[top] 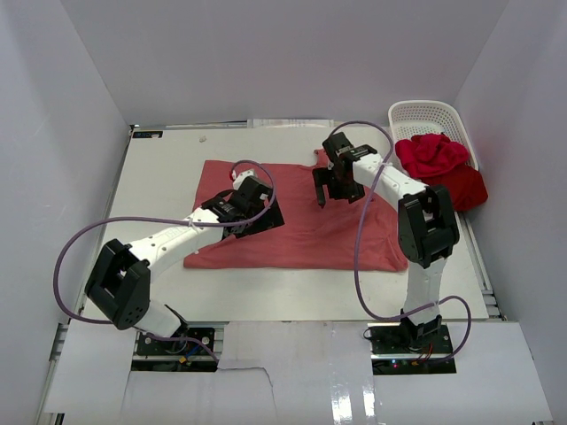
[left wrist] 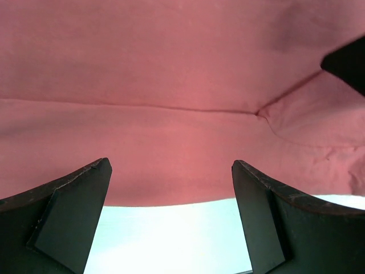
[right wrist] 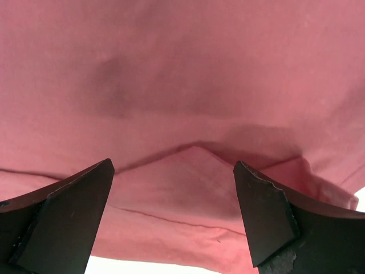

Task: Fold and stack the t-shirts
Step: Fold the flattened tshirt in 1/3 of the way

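Observation:
A dusty salmon-red t-shirt (top: 310, 232) lies spread flat in the middle of the table. My left gripper (top: 257, 212) hovers low over its left part, open; in its wrist view the left gripper (left wrist: 171, 164) shows nothing between the jaws, only the t-shirt (left wrist: 182, 68) with a seam and its hem against bare table. My right gripper (top: 335, 190) hangs open over the shirt's upper right; the right gripper (right wrist: 174, 164) frames a folded point of the shirt (right wrist: 188, 188). A crumpled crimson t-shirt (top: 431, 152) and a darker red t-shirt (top: 465, 188) sit at the right.
A white lattice basket (top: 427, 113) stands at the back right corner, the crumpled shirts spilling from its near end. The white table (top: 159, 177) is closed in by white walls on three sides. Purple cables loop from both arms.

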Robot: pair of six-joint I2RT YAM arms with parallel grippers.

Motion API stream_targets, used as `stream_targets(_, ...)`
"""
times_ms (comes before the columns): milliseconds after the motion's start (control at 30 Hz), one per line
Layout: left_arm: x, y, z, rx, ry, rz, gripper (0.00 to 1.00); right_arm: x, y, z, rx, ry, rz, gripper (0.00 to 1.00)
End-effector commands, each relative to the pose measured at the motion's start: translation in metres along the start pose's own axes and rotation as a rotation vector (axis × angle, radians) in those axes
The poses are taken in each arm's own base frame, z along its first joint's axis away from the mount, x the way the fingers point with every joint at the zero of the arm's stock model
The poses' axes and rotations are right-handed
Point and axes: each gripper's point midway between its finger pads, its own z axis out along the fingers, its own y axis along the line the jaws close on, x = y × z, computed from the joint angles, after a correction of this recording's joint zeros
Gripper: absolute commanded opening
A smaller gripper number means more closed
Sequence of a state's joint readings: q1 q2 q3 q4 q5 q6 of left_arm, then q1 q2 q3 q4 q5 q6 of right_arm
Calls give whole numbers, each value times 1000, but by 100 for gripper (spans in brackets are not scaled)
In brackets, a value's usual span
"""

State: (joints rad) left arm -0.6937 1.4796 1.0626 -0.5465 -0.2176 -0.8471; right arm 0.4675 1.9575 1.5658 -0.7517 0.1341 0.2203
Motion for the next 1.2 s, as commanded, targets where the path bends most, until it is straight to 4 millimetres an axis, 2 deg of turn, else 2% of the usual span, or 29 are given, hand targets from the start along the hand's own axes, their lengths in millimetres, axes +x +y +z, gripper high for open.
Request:
stream_targets(0, 0, -19, -7, 62, -4, -5, 98, -10, 8, -3, -39, 1, -35, 92)
stream_targets(133, 8, -24, -4, 62, 12, 15, 98, 2, 7, 5, -37, 46, -40, 90)
stream_targets(300, 11, -25, 2, 53, 24, 25, 98, 31, 5, 11, -29, 111, -54, 86)
stream_targets(400, 10, -27, 3, 54, 21, 27, 98, 38, 7, 6, -35, 98, -55, 84)
stream_targets(667, 14, -25, 6, 43, 28, 31, 98, 77, 4, -15, -37, 100, -49, 84)
stream_targets(833, 17, -26, 9, 37, 34, 38, 98, 89, 5, -31, -52, 69, -44, 84)
stream_targets(900, 17, -26, 9, 36, 34, 38, 98, 99, 5, -32, -62, 82, -42, 84)
stream_targets(1000, 18, -28, 9, 38, 36, 40, 98, 99, 4, -32, -60, 71, -40, 84)
stream_targets(1167, 20, -29, 10, 40, 40, 46, 98, 80, 1, -26, -28, 24, -57, 80)
